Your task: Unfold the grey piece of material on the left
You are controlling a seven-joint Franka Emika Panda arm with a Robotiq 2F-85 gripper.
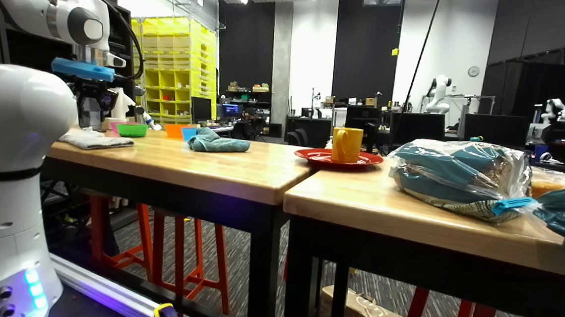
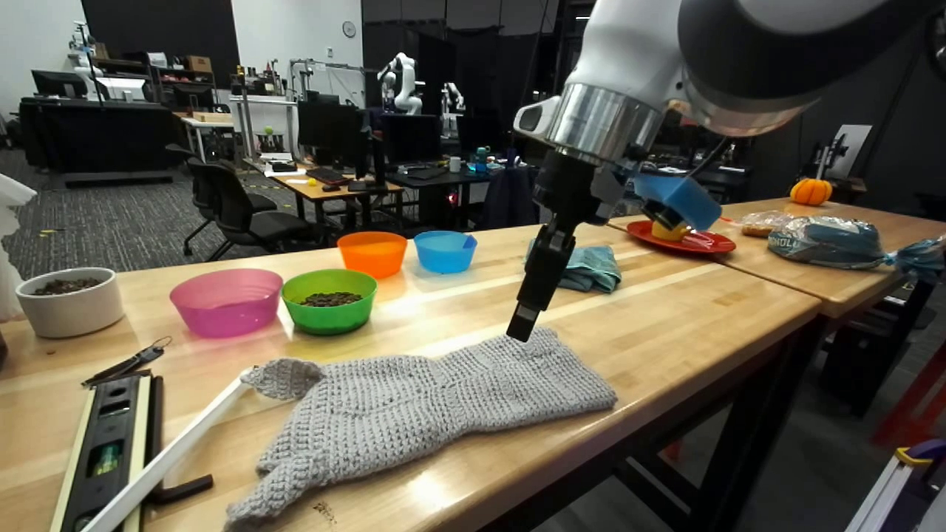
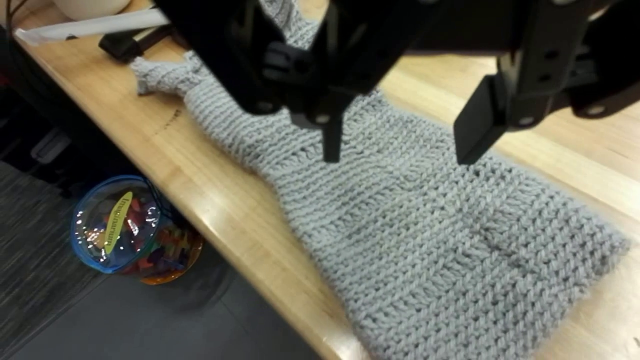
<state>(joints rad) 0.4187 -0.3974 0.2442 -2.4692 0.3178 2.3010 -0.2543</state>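
In both exterior views the arm (image 2: 628, 66) slopes down to its wrist, with the gripper (image 3: 402, 135) pointing downward at the grey knitted cloth (image 2: 443, 406). The wrist view shows its two fingers wide apart above the cloth; whether either tip touches it I cannot tell. The cloth lies lengthwise along the near edge of the surface (image 2: 702, 318), the strip of wood between them narrowing toward the cloth's plain, straight end. In an exterior view a broader band of wood on its far side runs up to the pink bowl (image 2: 229, 318), green bowl (image 2: 329, 319), orange bowl (image 2: 373, 258) and blue bowl (image 2: 443, 255). Room is tighter at the left: a white strip (image 2: 174, 451) reaches one corner, touching or nearly so, across a spirit level (image 2: 112, 432).
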